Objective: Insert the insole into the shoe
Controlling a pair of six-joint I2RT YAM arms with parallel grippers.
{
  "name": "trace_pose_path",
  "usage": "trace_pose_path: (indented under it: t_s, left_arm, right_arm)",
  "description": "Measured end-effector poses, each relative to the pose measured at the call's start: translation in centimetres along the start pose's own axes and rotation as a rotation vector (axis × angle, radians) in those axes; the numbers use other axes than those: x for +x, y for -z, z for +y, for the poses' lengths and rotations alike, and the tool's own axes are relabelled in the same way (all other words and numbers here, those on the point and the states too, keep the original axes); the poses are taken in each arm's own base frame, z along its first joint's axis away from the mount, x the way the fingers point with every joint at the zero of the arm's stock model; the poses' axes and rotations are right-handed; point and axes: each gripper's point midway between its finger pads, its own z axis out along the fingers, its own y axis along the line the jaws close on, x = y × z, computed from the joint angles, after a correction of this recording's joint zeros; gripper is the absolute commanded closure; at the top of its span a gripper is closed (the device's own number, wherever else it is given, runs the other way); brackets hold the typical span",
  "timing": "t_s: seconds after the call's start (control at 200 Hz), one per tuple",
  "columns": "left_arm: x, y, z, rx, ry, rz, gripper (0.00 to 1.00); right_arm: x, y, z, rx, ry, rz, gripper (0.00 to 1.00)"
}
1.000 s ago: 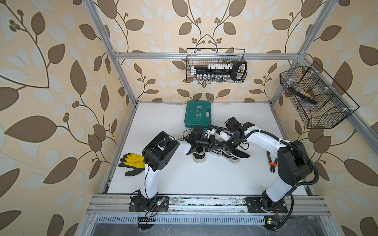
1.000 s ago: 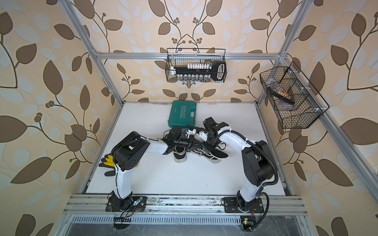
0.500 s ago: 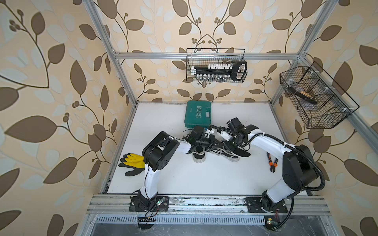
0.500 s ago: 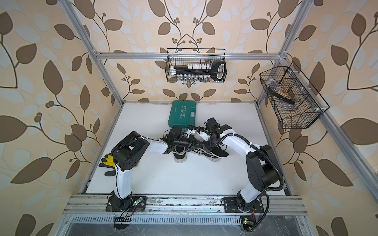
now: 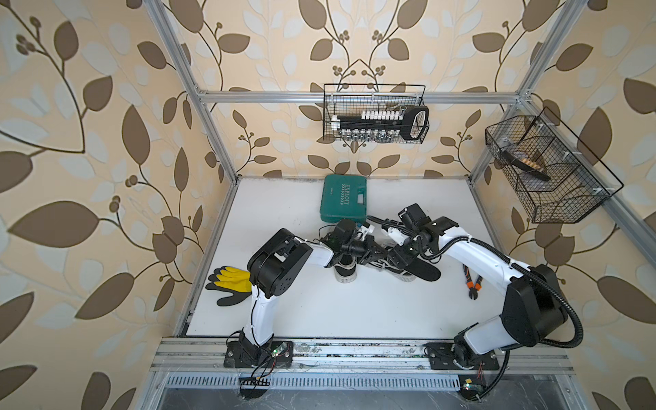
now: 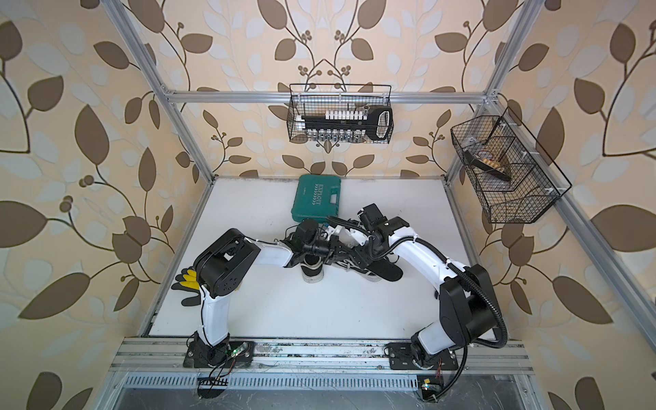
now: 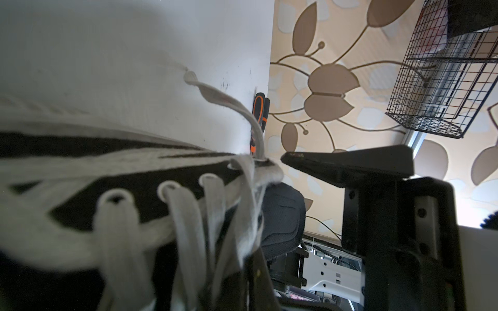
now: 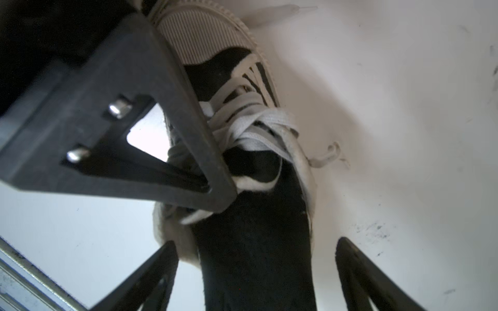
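**Insole partly in, right fingers wide**

We see the right fingers (image 8: 355,269) spread wide, one on each side of the insole (image 8: 256,269) and clear of it. The right gripper (image 8: 256,241) holds nothing.

The left gripper (image 8: 219,196) is closed tight, with its tip pressed to the lace edge of the shoe (image 8: 204,35) by the mouth. We cannot tell whether it pinches any cloth.

The insole's front end lies in the shoe's mouth. In both top views its back end sticks out to the right, over the table (image 5: 319,312). The shoe lies mid-table, a little right of centre.

Just left of it stands the other shoe (image 5: 345,273), heel toward the near edge. The green case (image 5: 343,198) sits far, near the back wall. Gloves (image 5: 230,284) lie at the left edge. Pliers (image 5: 472,282) lie to the right, beside the right arm.
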Motion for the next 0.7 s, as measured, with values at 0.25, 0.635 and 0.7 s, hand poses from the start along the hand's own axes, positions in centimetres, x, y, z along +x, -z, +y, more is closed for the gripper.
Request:
trace_pose_path:
  t_s: [0.25, 0.635, 0.7]
  left_arm:
    - [0.0, 0.0, 0.0, -0.003, 0.001, 0.001, 1.0]
    - [0.0, 0.0, 0.0, -0.007, 0.005, 0.002, 1.0]
    - [-0.1, 0.0, 0.0, -0.007, 0.005, 0.002, 1.0]
  right_arm:
    - [2.6, 0.2, -0.3, 0.029, 0.027, 0.11, 0.1]
    - [4.9, 0.7, -0.7, 0.054, 0.083, 0.211, 0.19]
    - [5.1, 0.7, -0.7, 0.055, 0.091, 0.219, 0.27]
